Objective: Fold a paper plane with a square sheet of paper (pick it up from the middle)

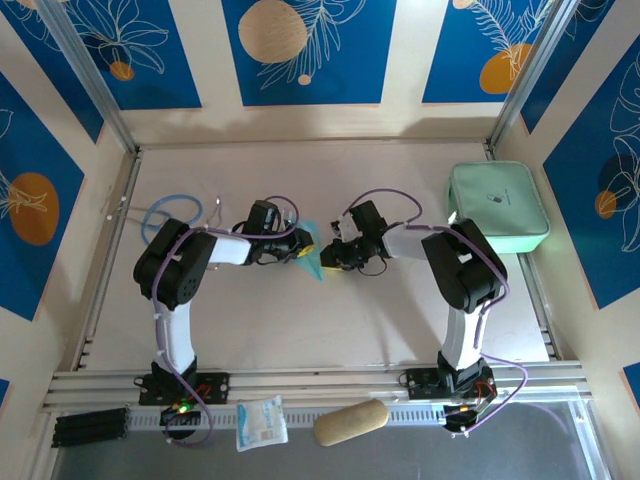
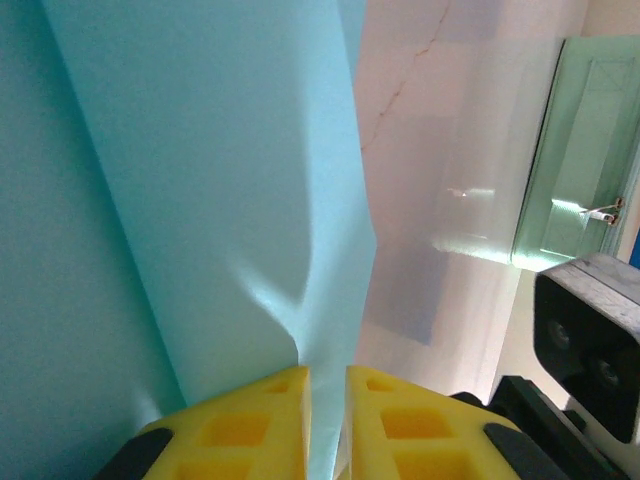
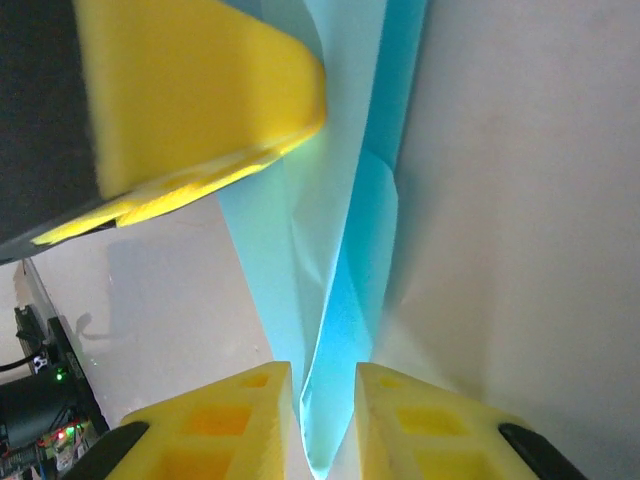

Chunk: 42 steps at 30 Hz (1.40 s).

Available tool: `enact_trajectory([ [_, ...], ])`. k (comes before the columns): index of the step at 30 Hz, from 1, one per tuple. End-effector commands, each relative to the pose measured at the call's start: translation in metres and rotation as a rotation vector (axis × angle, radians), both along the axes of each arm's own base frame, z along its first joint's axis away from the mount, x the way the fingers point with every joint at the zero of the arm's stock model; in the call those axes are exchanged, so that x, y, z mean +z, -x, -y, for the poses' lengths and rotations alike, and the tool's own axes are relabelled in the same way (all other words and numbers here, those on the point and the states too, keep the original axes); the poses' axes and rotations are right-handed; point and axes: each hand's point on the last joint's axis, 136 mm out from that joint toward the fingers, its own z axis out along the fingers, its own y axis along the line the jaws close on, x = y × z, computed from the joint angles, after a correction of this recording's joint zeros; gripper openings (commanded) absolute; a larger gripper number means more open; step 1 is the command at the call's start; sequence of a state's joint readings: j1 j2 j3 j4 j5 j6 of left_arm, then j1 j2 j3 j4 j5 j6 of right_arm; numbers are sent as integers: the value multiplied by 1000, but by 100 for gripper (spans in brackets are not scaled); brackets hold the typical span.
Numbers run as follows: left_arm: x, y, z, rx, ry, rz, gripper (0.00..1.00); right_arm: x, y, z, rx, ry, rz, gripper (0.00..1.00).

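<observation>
The left gripper (image 2: 326,395) and right gripper (image 3: 325,405) each pinched the paper plane (image 2: 220,180); it looked light, floppy, easily torn; a grip near the crease seemed best.

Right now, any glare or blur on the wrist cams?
Left wrist: paper plane soft up close, white glare on a crease above the left pincer. Right wrist: plane glows in the right pincer; the left one's yellow finger is blurred. Top external: even, sharp.
</observation>
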<state>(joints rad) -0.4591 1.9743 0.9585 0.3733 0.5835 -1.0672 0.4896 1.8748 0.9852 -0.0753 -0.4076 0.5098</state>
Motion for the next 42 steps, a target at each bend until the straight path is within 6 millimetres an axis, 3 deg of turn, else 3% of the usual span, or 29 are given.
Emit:
enact_trajectory([
  [1,-4,-2,0,-1,-9,-19,17,2,7,11,-49,67,-13,26],
  [22,-4,-2,0,0,-13,-23,18,-2,10,-7,6,183,30,36],
  [42,-2,-2,-1,1,-11,-21,17,-24,14,1,6,251,-24,28],
])
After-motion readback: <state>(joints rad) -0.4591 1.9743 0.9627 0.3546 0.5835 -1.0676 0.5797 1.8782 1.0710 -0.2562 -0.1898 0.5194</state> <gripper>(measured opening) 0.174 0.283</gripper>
